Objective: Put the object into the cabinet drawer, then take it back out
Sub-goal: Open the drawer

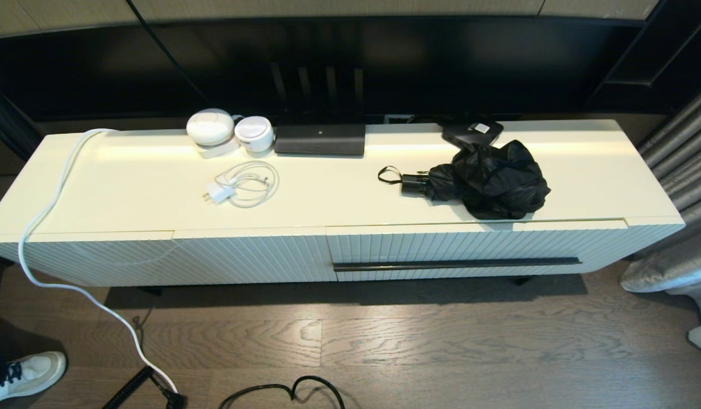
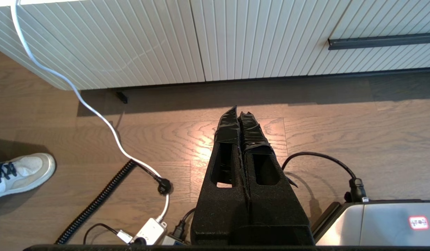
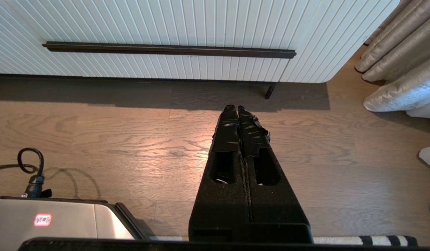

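Observation:
A black folding umbrella (image 1: 487,179) lies on the cream cabinet top at the right, its bunched canopy to the right, its short handle and wrist loop (image 1: 389,174) pointing left. Below it the fluted drawer front (image 1: 475,244) is closed, with its long black bar handle (image 1: 457,264) also in the right wrist view (image 3: 169,50) and partly in the left wrist view (image 2: 382,41). Neither arm shows in the head view. My left gripper (image 2: 238,113) hangs shut and empty over the wooden floor. My right gripper (image 3: 237,108) is shut and empty too, low before the drawer.
On the cabinet top (image 1: 129,187) sit two white round devices (image 1: 210,128), a coiled white charger (image 1: 242,184), a black box (image 1: 320,140) and a flat black box with a white label (image 1: 472,132). A white cable (image 1: 49,216) drapes to the floor. Curtains (image 1: 680,153) hang at the right; a shoe (image 1: 26,375) stands left.

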Robot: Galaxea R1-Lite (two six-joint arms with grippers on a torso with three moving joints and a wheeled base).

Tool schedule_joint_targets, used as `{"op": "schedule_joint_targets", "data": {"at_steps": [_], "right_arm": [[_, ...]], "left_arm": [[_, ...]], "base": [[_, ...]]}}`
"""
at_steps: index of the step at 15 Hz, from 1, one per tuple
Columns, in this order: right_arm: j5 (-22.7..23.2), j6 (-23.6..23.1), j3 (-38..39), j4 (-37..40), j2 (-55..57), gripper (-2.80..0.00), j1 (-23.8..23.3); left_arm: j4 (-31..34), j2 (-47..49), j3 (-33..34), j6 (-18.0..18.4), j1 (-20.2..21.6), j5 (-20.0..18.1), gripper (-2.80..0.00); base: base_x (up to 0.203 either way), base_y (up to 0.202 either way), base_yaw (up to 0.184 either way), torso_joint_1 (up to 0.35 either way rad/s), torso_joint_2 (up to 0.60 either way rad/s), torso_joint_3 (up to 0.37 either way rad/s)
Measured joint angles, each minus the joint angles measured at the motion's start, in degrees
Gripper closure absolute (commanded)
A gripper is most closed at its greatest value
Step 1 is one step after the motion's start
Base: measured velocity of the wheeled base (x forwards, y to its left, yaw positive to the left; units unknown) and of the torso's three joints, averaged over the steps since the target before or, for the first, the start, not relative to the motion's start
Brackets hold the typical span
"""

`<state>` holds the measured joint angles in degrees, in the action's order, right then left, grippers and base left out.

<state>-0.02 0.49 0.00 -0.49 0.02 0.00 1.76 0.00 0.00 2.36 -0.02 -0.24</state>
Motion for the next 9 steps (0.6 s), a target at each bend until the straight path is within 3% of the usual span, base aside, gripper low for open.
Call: {"op": "schedule_joint_targets", "data": {"at_steps": [8, 9], "right_arm": [[-0.05, 0.14, 0.0, 0.14, 0.02, 0.0, 0.0], [-0.02, 0.11, -0.02, 0.16, 0.0, -2.8, 0.0]], "left_arm": [[-0.02, 0.0, 0.0, -0.02, 0.0, 0.0, 0.0], [0.0, 0.0, 0.0, -0.02, 0.0, -0.02, 0.0]], "base": [[0.0, 0.0, 0.0, 0.0, 0.0, 0.0], [0.0, 0.0, 0.0, 0.0, 0.0, 0.0]]}}
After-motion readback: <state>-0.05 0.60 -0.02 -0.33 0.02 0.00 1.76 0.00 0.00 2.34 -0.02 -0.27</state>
